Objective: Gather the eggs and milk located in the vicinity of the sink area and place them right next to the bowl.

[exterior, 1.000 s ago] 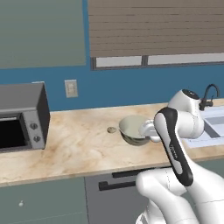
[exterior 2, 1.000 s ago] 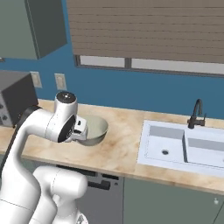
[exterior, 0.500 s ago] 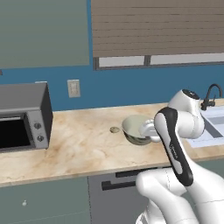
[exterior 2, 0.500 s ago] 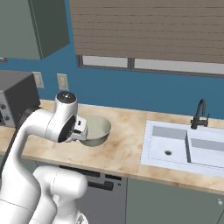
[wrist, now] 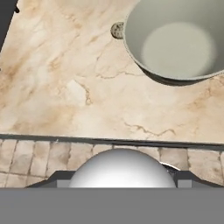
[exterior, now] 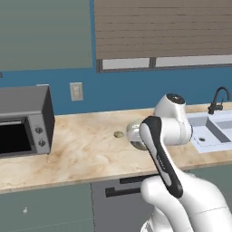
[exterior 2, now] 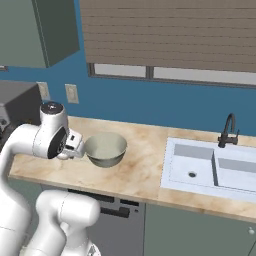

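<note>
The bowl stands empty on the tabletop, left of the sink, with the small speckled disc just beside it on its far left. The pincer is open and holds nothing. Its wrist hangs very near the bowl's left rim; any swing toward the sink could probably clip the bowl and send the disc sliding.

White arm, dark joints

In the lower right of the left base frame, smooth glossy white shells form rounded links, with a black band running down one link. In the lower left of the right base frame, a round dark-grey cap tops the white elbow, above a bulbous white base.
</note>
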